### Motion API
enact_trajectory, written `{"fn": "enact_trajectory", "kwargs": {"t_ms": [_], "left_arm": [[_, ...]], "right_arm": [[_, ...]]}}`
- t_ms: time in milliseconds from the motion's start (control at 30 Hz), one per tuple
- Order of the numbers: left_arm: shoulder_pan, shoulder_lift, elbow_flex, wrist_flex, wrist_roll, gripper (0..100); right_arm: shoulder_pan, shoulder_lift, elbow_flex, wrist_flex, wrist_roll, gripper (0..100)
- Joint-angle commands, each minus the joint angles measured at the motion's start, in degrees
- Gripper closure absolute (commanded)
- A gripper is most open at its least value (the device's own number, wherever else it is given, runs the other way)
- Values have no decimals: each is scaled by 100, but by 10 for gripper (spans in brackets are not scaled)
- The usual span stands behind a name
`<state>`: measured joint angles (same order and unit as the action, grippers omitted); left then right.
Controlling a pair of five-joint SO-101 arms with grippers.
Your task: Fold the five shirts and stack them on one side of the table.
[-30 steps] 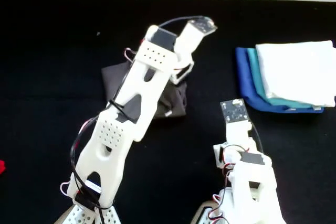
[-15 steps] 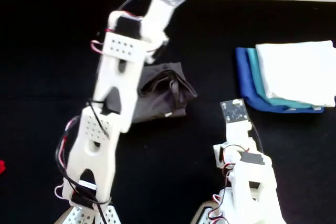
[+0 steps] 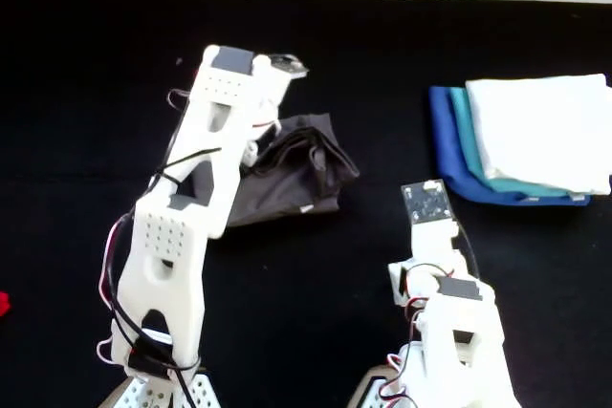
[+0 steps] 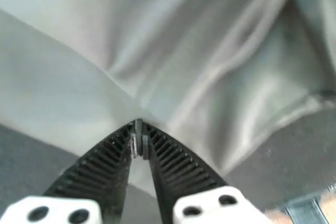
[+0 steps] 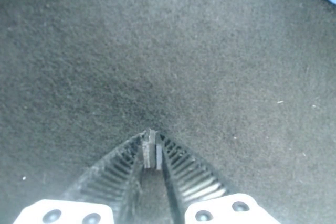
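Left claw (image 4: 137, 131), pressed together, tips against the grey shirt (image 4: 210, 51) (crumpled); right claw (image 5: 151, 141) likewise closed.

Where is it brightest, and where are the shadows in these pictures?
High view: the white shirt on top of the stack glares brightest against the black table cover. Right wrist view: a dark shadow lies on the cover just ahead of the right tool. Left wrist view: soft shadows run along the folds of the dark shirt beyond the left tool.
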<state>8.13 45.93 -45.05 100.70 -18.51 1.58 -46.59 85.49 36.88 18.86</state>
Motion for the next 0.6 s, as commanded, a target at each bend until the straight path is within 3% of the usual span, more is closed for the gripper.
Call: {"fn": "enact_trajectory", "kwargs": {"t_ms": [0,367,567], "left_arm": [[295,-523,110,-35,18,992],[558,-242,4,-2725,44,992],[365,-259,-708,-3552,844,992]], "right_arm": [[57,-4,75,-154,26,991],[57,-4,75,-154,18,991],[57,-4,75,-154,18,991]]}}
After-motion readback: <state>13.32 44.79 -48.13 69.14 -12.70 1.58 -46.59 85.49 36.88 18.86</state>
